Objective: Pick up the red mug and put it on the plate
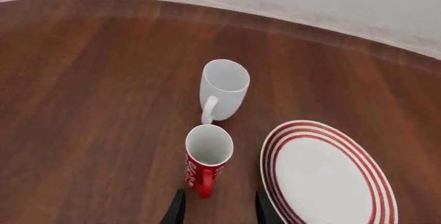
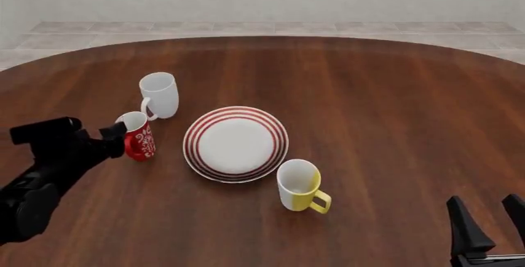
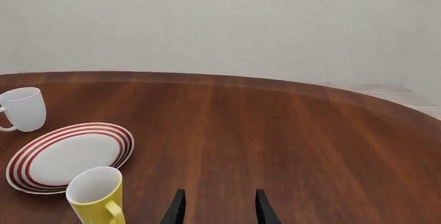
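The red mug (image 1: 208,157) with white floral pattern stands upright on the table, left of the plate (image 1: 327,175), with its handle toward my left gripper (image 1: 219,211). That gripper is open, its fingertips just reaching either side of the handle and wider than it. In the front view the left gripper (image 2: 117,139) is at the red mug's (image 2: 139,136) left side, and the red-ringed plate (image 2: 235,143) lies bare to the right. My right gripper (image 2: 485,215) is open and empty near the table's front right, far from both; it also shows in the right wrist view (image 3: 218,208).
A plain white mug (image 2: 159,95) stands just behind the red mug, close to it (image 1: 224,87). A yellow-and-white mug (image 2: 299,186) stands in front of the plate's right edge, also in the right wrist view (image 3: 96,195). The round wooden table (image 2: 369,107) spreads to the right.
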Motion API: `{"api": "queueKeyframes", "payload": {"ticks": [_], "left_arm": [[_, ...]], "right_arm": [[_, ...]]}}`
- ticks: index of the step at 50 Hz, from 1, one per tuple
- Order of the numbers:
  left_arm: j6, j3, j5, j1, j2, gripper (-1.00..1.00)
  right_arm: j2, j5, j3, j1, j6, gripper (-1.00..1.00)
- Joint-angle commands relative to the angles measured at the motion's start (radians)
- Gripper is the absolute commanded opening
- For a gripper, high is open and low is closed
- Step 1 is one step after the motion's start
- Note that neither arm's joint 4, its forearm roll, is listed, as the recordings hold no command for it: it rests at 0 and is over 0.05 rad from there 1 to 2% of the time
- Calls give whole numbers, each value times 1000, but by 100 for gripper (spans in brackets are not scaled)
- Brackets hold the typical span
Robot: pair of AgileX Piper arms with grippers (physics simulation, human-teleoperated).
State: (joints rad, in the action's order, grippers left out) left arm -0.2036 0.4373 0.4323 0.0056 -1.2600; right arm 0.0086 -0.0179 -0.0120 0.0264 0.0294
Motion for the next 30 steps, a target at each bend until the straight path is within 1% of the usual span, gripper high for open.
{"api": "queueKeyframes", "payload": {"ticks": [1,17,23,30], "left_arm": [[21,-9,49,4,-61,100],[23,11,93,-5,-141,100],[42,22,102,7,-161,100],[46,34,119,6,-194,100]], "right_arm": [[-2,-2,-2,-1,1,100],[0,3,2,-4,0,100],[6,4,0,-3,1,100],[16,12,0,-3,1,100]]}}
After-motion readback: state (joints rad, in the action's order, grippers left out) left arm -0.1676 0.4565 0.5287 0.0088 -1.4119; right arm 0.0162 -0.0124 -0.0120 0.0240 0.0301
